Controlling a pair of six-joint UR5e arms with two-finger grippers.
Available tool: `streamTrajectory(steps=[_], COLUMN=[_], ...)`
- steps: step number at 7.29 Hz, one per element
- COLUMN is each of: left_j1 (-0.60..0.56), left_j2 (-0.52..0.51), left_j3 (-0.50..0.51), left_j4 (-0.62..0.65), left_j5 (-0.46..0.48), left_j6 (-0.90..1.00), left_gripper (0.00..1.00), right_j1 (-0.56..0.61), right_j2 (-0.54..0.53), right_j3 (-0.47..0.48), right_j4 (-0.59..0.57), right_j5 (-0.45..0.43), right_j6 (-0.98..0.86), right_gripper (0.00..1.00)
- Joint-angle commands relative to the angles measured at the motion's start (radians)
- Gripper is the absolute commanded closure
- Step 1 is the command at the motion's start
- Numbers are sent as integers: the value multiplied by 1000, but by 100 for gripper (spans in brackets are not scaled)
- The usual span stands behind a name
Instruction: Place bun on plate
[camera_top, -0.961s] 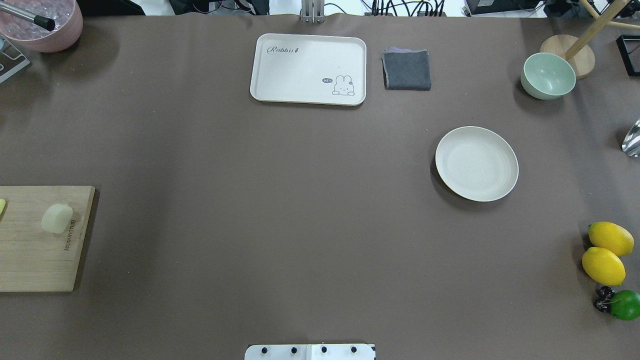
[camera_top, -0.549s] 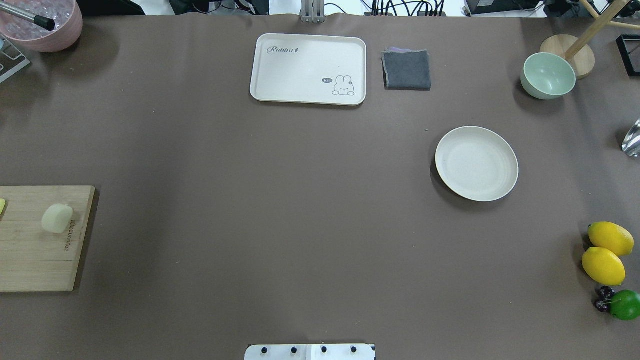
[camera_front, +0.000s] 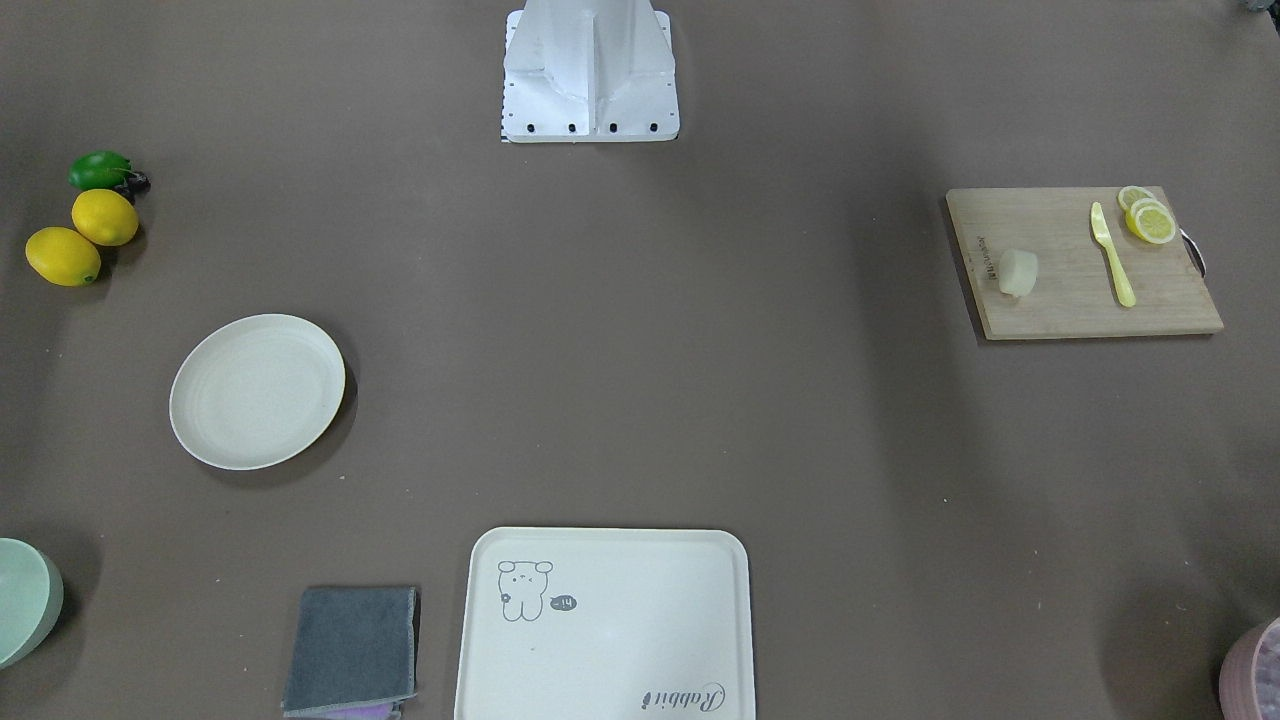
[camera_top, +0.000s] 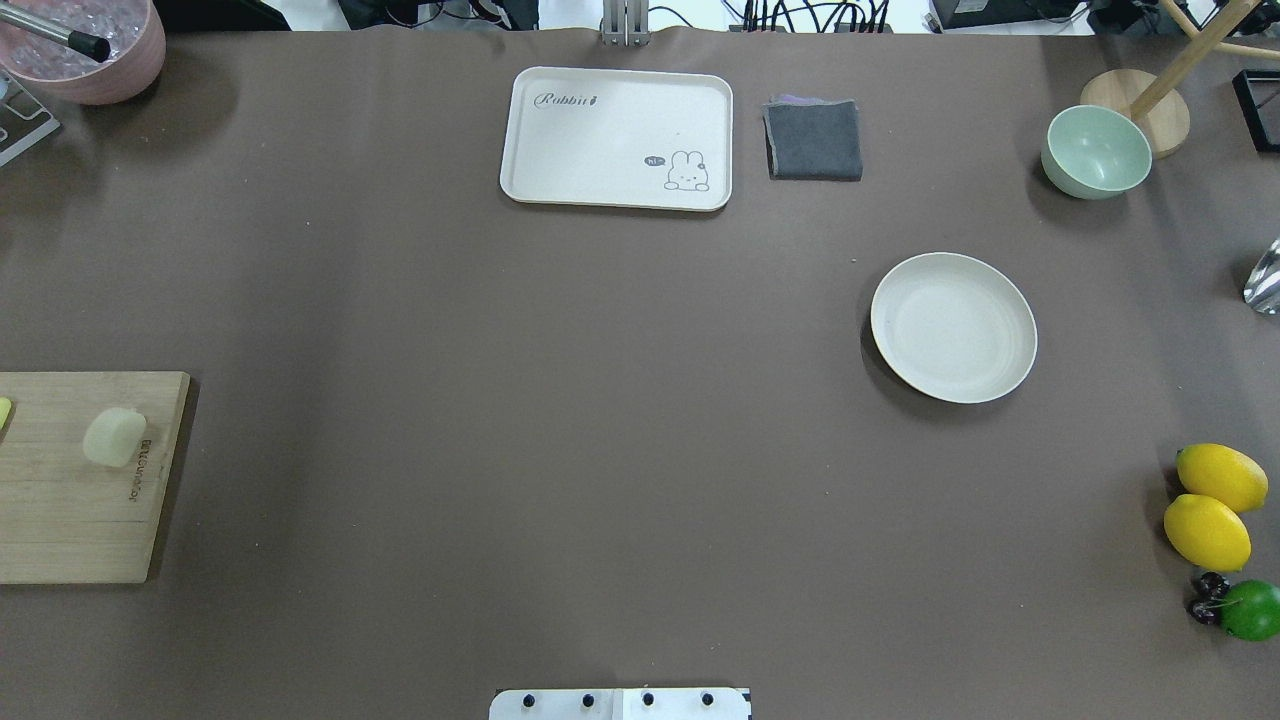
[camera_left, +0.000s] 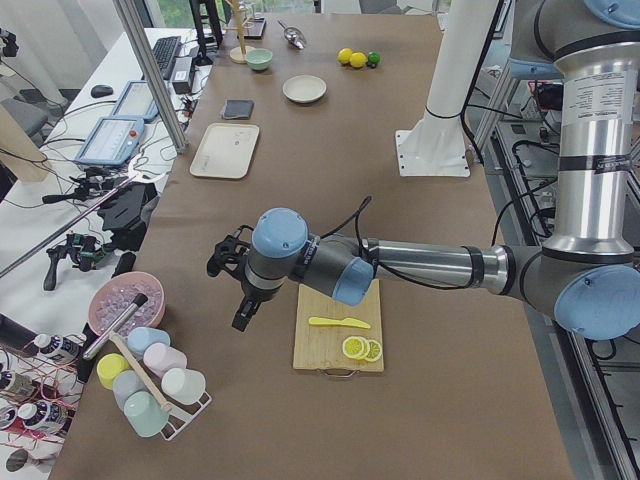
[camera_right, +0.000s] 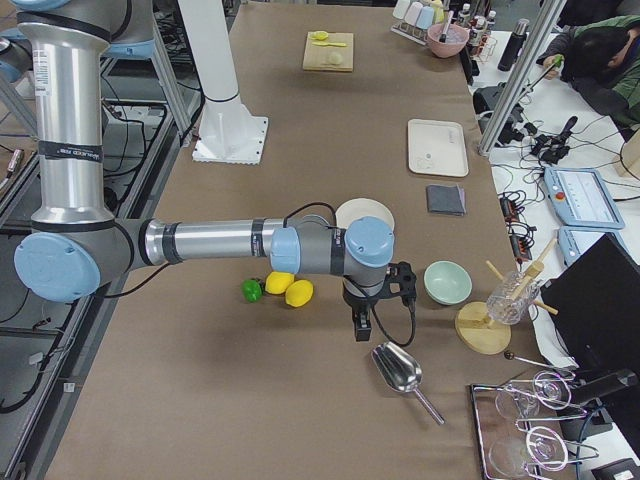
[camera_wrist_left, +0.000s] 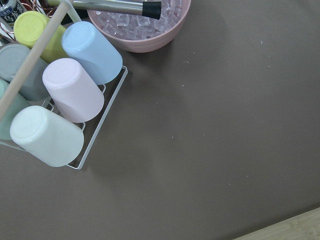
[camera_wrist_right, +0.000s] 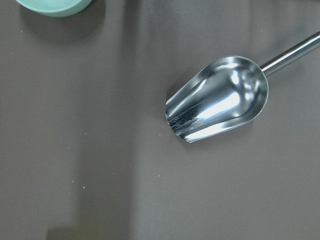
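The bun (camera_top: 113, 437) is a pale cream lump lying near the right end of a wooden cutting board (camera_top: 70, 520) at the table's left edge; it also shows in the front-facing view (camera_front: 1018, 272). Far to the right, with nothing on it, sits the round cream plate (camera_top: 953, 327) (camera_front: 257, 390). My left gripper (camera_left: 243, 310) shows only in the exterior left view, hanging over the table beside the board, away from the bun. My right gripper (camera_right: 362, 325) shows only in the exterior right view, past the plate near a metal scoop. I cannot tell whether either is open or shut.
On the board lie lemon slices (camera_front: 1148, 218) and a yellow knife (camera_front: 1112, 253). A cream tray (camera_top: 617, 137), grey cloth (camera_top: 814, 139) and green bowl (camera_top: 1096, 151) line the far side. Two lemons (camera_top: 1212, 505) and a lime (camera_top: 1250, 609) sit at right. A cup rack (camera_wrist_left: 50, 100) and pink ice bowl (camera_wrist_left: 145, 25) are at far left.
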Motion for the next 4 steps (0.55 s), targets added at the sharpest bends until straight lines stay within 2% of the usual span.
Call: streamTrajectory(steps=[1,2,3,4], left_j1=[4,5,16,33], left_j2=[-15,-26,-25,-17], left_j3=[42,33,32,39], left_j4=[-57,-60,-103,-139], left_j5=[2,-1,-4,-2], left_j6=[-45,-157,-236,-238], left_gripper=[1,1,1,1], right_j1=[-15,-61,-128,-177], right_j2=[7,7,7,9], right_j3=[-2,-15,-22,-56], right_j4=[37,156,265,391], right_j5=[78,99,94,91], right_j6=[2,70,245,393], right_gripper=[0,0,0,0])
